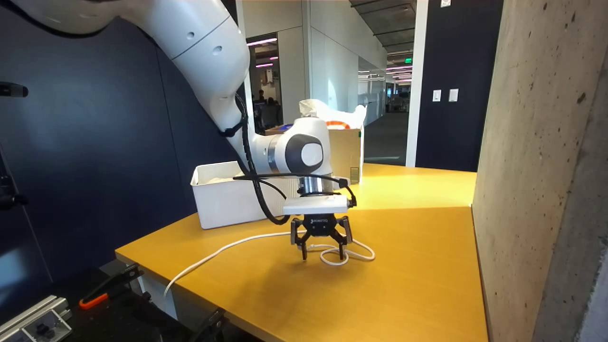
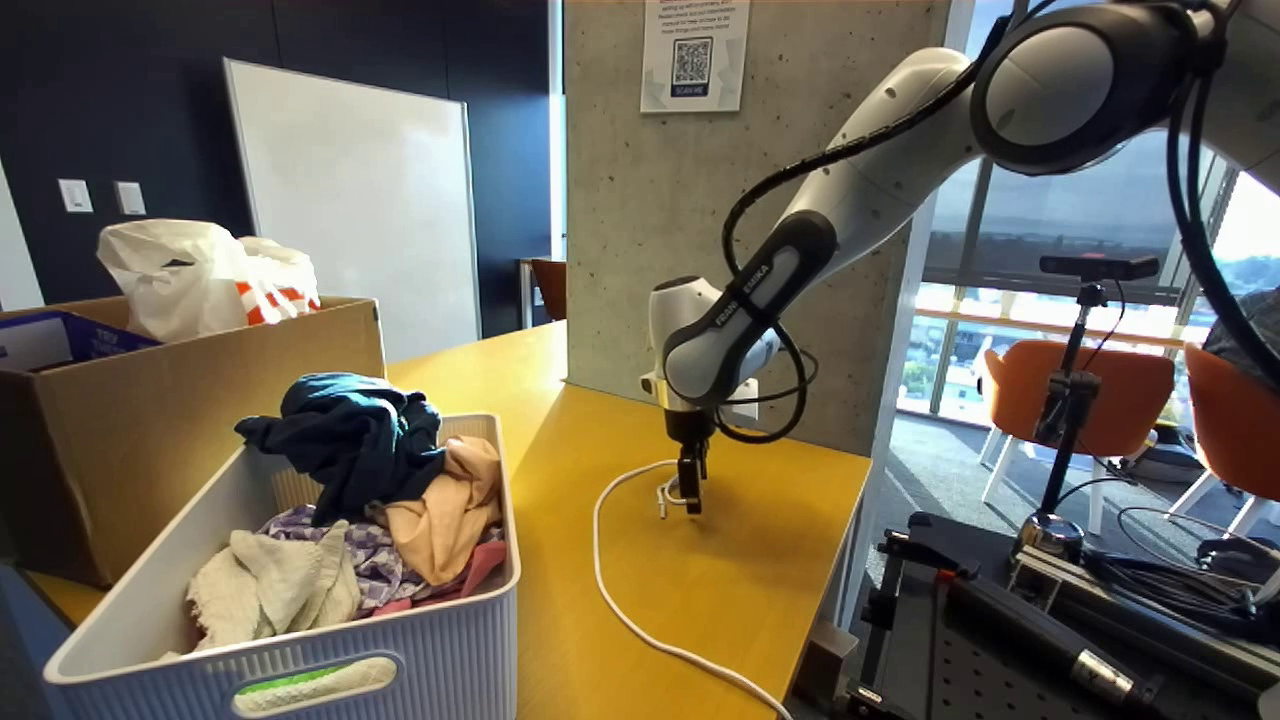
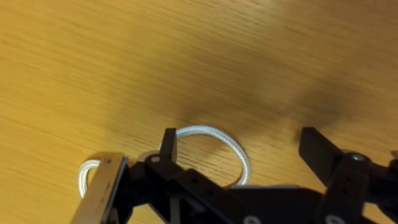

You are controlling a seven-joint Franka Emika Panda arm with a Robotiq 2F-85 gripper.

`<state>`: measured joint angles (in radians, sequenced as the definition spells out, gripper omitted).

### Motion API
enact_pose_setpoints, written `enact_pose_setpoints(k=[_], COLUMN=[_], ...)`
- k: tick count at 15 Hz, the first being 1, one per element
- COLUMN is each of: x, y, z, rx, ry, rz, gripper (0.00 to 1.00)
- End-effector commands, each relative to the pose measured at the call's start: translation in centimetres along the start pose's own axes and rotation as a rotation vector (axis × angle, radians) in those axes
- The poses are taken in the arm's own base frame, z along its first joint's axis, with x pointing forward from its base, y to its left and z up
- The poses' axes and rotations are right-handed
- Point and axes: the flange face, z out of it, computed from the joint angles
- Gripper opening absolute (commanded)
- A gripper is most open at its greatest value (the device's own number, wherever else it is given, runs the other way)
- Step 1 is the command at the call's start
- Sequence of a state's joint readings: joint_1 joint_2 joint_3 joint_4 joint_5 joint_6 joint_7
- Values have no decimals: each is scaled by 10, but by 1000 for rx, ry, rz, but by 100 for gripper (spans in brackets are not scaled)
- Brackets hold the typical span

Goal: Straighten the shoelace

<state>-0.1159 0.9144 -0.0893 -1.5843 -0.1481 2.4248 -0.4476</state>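
Note:
The white shoelace [image 1: 229, 246] lies on the yellow table [image 1: 408, 294]. In both exterior views it runs in a long curve [image 2: 597, 545], and one end hangs over the table edge. The rest is bunched in small loops under my gripper [image 1: 322, 258]. The gripper is open and points down, its fingertips close to the table; it also shows edge-on in an exterior view [image 2: 692, 505]. In the wrist view a loop of the shoelace [image 3: 228, 140] curves between the spread fingers [image 3: 238, 132] and passes by the left fingertip. Part of the lace is hidden behind the gripper body.
A white bin [image 1: 237, 204] of clothes stands beside the arm, with a cardboard box [image 2: 200, 430] holding plastic bags behind it. A concrete pillar [image 1: 536, 156] borders the table. A black cart [image 2: 960, 640] stands beyond the table edge.

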Motion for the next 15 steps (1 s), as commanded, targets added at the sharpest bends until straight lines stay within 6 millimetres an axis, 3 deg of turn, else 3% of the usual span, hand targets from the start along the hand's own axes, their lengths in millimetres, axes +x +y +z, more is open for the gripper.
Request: enact_pose_setpoints(k=[1,10,11,12,15], x=[10,24,23,23,23], y=[-4,-17,-19,-21,-23], z=[-4,14,14,13,11], rx=[-19,-6,-4,-5,-11], ry=[23,54,58,60,74], rz=[-36,-82,-87,-91,-94], gripper=[100,100,75,74,52])
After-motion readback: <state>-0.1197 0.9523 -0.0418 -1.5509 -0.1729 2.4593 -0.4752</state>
